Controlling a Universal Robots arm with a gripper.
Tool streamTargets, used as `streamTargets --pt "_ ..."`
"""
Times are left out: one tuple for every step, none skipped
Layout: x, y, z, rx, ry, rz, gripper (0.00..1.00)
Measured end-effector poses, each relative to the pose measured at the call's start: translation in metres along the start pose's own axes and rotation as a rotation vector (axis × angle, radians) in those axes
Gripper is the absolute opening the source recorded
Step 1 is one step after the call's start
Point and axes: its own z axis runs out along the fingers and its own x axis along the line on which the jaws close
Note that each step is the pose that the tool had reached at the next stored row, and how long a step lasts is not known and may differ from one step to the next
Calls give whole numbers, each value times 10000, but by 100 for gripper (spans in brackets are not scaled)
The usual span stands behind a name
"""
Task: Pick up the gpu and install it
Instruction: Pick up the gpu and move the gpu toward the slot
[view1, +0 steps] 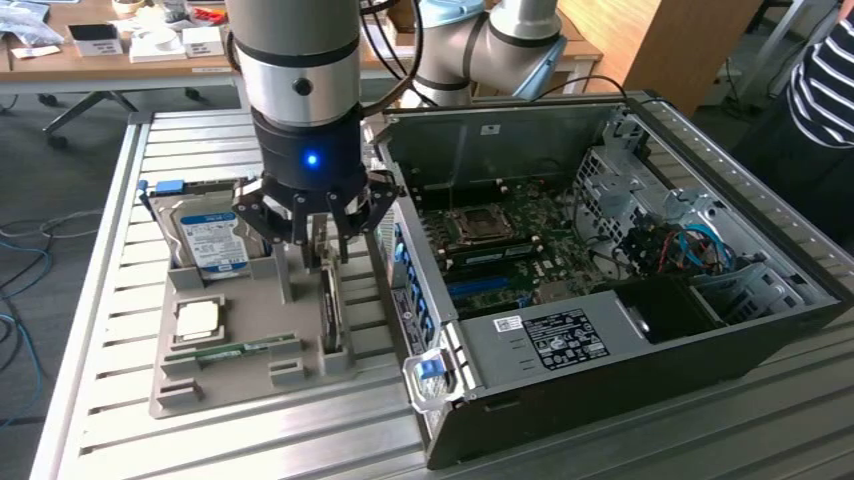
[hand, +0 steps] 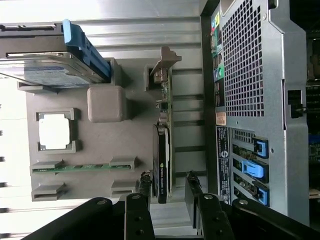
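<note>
One arm (view1: 300, 60) hangs over the slatted metal surface (view1: 107, 230), claw (view1: 320, 262) pointing down at a grey parts tray (view1: 187, 395).

The gpu (view1: 331, 315) stands on edge in a slot along the tray side nearest the PC case (view1: 641, 370). It's a dark board w/ a black cooler. In wrist view its pale metal bracket (hand: 165, 60) is at the end far from the claw.

Claw is part open. Wrist view shows its fingers (hand: 144, 182) either side of the card's near end. There's a clear gap on one side; the other finger is close to the card, can't tell if it touches. Nothing gripped, and the card sits down in its slot, not lifted.

Other tray items:
- HDD (view1: 214, 240): blue label & blue side rail, propped at a tilt at the tray's far end in ext. view.
- CPU (view1: 198, 320): flat in a square pocket.
- RAM stick (view1: 247, 349): in its holder btwn the CPU & the tray's near edge.

All three are apart from the claw.

PC case lies on its side just beside the tray, to the ext. view's right, side panel off. Mobo (view1: 521, 240) is visible inside w/ a CPU socket, plus cables toward the far right. Wrist view shows the case's rear: perforated grille (hand: 250, 65) & blue slot latches (hand: 252, 167).

A person's striped sleeve (view1: 821, 70) shows at the ext. view's upper right, behind the case.
</note>
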Motion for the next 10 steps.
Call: streamTargets --pt "0 0 6 0 0 0 42" --pt "0 0 6 2 1 1 42" --pt "1 0 6 2 2 1 42" --pt "0 0 6 2 2 0 42" --pt "0 0 7 1 1 0 42" --pt "0 0 8 0 0 0 42" --pt "0 0 9 0 0 0 42" --pt "0 0 18 -4 -4 0 42" --pt "1 -1 27 -3 -2 0 42" --pt "1 -2 42 -1 0 0 42"
